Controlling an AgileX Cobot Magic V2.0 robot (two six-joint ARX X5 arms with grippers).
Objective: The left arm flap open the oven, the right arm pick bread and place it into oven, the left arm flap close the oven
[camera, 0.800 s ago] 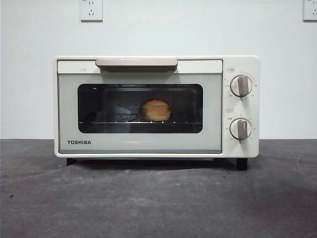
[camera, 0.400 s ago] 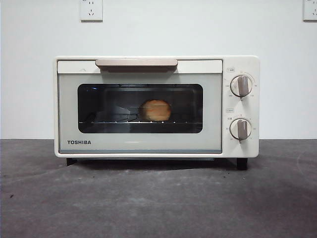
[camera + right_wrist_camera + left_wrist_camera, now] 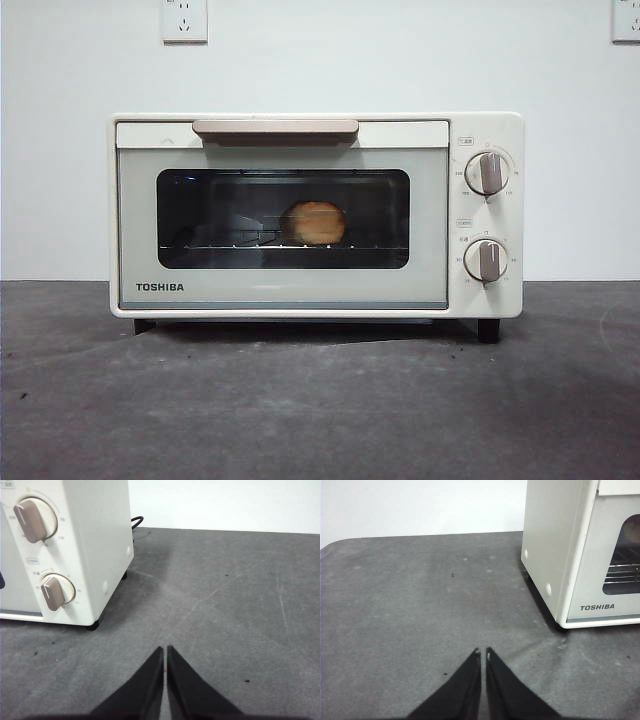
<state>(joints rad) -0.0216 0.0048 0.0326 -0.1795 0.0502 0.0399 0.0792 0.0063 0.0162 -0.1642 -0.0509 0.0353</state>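
Bread sits inside the oven, on the wire rack behind the dark window, a little right of the window's middle and near the centre of the front view. The door is shut flush and the bar handle runs across the top of the door, so judging by how things lie, all three parts of the task look finished and what is left is only to keep clear.

Nearest in the left wrist view, the left hand rises from the bottom edge over bare desk, its two jaws pressed together and empty. The oven fills the upper right of that frame, well apart from the fingertips, with its TOSHIBA corner turned toward the hand and the bread only a pale blur behind the glass at the right edge.

In the right wrist view, the right hand is likewise clenched on nothing above the desk. The oven's knob side stands at the upper left of that frame, upper knob over lower knob, well apart from the hand; the bread does not show there.

To finish well, both hands should stay low and off the oven, touching neither door nor knobs, so the door is not jogged open.
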